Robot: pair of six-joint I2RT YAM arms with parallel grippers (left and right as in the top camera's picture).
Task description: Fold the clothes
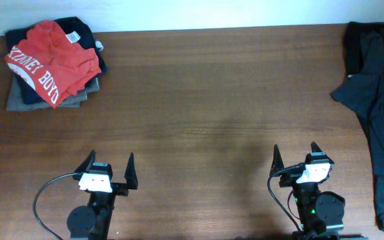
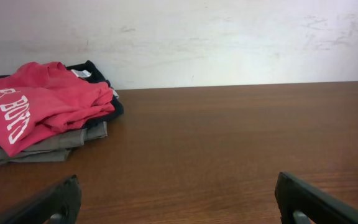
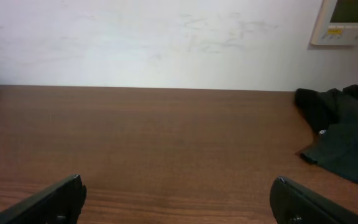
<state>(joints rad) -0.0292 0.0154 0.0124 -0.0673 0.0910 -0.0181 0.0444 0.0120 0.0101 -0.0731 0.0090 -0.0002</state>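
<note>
A red-orange T-shirt (image 1: 52,59) with white lettering lies crumpled on top of a small stack of folded clothes at the table's far left corner; the left wrist view shows the same T-shirt (image 2: 39,109) on dark and grey folded garments. A dark garment (image 1: 379,100) lies unfolded along the right edge, and its far part shows in the right wrist view. My left gripper (image 1: 110,161) sits at the front left, open and empty. At the front right my right gripper (image 1: 295,152) is open too, with nothing between its fingers.
Under the red shirt lie a navy garment (image 1: 79,30) and a grey one (image 1: 19,100). The brown wooden table (image 1: 212,100) meets a white wall at the back. A white wall panel (image 3: 347,18) hangs at the upper right.
</note>
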